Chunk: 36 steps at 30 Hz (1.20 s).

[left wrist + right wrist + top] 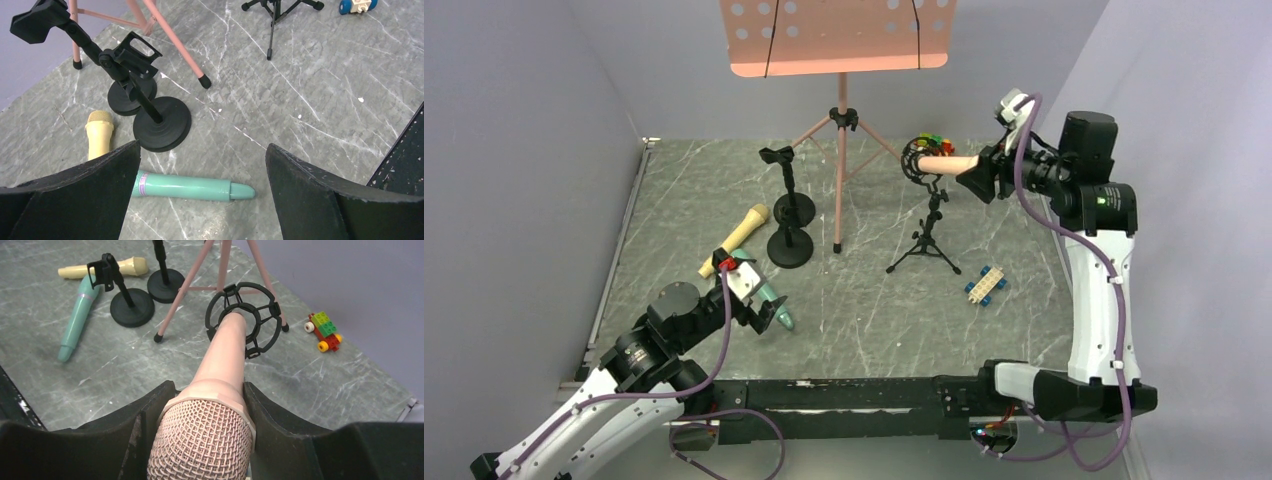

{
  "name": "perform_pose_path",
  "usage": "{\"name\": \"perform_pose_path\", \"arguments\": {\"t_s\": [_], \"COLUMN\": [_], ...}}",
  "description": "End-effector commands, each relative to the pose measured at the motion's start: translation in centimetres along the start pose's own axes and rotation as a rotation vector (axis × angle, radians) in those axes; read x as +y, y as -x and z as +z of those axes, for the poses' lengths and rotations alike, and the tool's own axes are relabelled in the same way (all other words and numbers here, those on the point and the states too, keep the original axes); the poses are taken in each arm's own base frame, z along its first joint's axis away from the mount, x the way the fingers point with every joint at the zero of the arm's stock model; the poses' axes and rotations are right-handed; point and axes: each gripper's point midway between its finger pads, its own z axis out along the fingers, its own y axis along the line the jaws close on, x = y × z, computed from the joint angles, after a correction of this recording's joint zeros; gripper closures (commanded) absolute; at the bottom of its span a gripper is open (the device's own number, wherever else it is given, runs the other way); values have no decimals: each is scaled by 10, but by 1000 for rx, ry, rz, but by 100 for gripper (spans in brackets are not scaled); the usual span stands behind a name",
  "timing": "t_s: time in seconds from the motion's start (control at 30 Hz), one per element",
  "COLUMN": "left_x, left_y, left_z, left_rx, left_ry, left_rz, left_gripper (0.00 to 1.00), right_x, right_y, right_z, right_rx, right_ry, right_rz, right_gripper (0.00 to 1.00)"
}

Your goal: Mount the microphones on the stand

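The right gripper (207,387) has its fingers part-way closed and clamped on the salmon pink microphone (226,347), gripping it just behind the mesh head. The barrel runs straight out ahead of the fingertips, so its long axis points away from the fingers. The tail end meets the black shock-mount ring (274,302) that tops the small tripod stand (929,235). The tail looks centred on the ring's opening, but how far it has entered cannot be told from these views. That alignment is what the coming move seems to turn on: a push along the barrel's own line should seat it, and any sideways drift would likely catch the rim or rock the light tripod. The left gripper (202,150) is spread as wide as it goes and holds nothing. Just below and beyond its fingertips the teal green microphone (192,186) lies flat on the table. Its axis runs from one finger toward the other, the head end hidden behind one finger and the tapered tail nearing the other. Gripping across the barrel would probably need the wrist turned. The pale yellow microphone (99,137) lies further ahead, beside the nearer round-base stand (162,125), both closer to the left arm than the right.
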Motion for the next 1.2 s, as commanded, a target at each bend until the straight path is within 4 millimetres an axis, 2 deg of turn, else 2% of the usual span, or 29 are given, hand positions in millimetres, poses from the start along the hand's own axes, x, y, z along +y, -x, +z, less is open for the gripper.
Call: {"name": "perform_pose_path", "arguments": {"t_s": [0.0, 0.03, 0.17, 0.33, 0.43, 0.6, 0.83, 0.93, 1.03, 1.17], "left_x": [0, 0, 0, 0, -2, -3, -2, -3, -3, -4], "left_y": [16, 16, 15, 15, 15, 15, 16, 15, 15, 15], "left_z": [0, 0, 0, 0, 1, 1, 0, 1, 1, 1], "left_rx": [-46, -46, -41, -43, -44, -40, -46, -39, -39, -42], "left_ry": [-4, -4, -5, -5, -18, -22, -16, -22, -25, -27], "left_rz": [-17, -18, -18, -18, -14, -17, -17, -17, -17, -16], "left_gripper": [1, 1, 1, 1, 1, 1, 1, 1, 1, 1], "right_x": [-14, -19, -16, -21, -19, -16, -22, -23, -25, -27], "right_y": [4, 2, 5, 11, 10, 0, -11, -17, -26, -35], "right_z": [7, 8, 18, 10, 13, 34, 64, 77, 87, 97], "right_rx": [27, 39, 67, 72, 75, 95, 141, 168, 194, 214], "right_ry": [-89, -108, -104, -155, -138, -107, -105, -105, -107, -106], "right_rz": [-56, -56, -73, -78, -64, -39, -24, -23, -11, 5], "right_gripper": [69, 69, 69, 69, 68, 68, 66, 62, 52, 26]}}
